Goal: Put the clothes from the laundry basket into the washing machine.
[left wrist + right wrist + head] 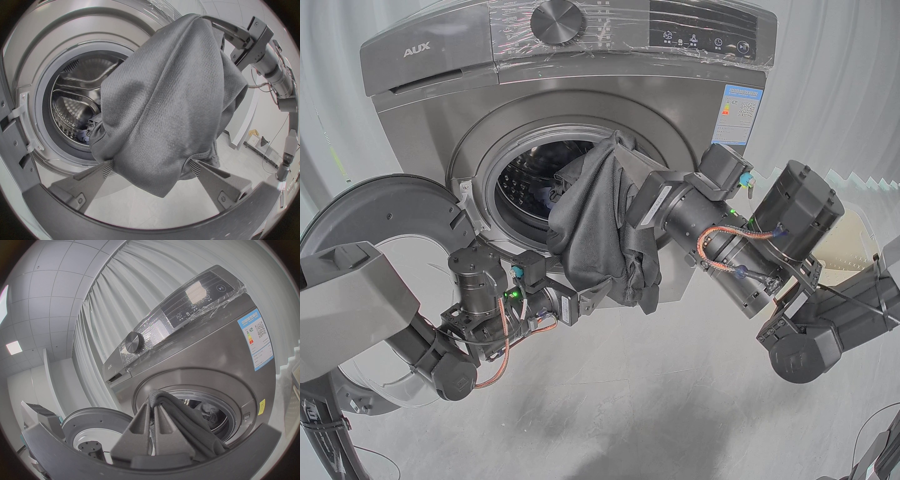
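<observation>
Garment (600,231) (dark mesh) hangs before the mouth of the washing machine (425,119) in the head view, pinched at its top by the right gripper (622,150). Left wrist view: left gripper (151,165) fingers spread wide, hem between them. Right wrist view: fingers (168,433) clamp the cloth.

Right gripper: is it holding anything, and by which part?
Right gripper is shut on the garment, pinching its bunched top edge; the rest hangs down. Left gripper is open around its lower part.
</observation>
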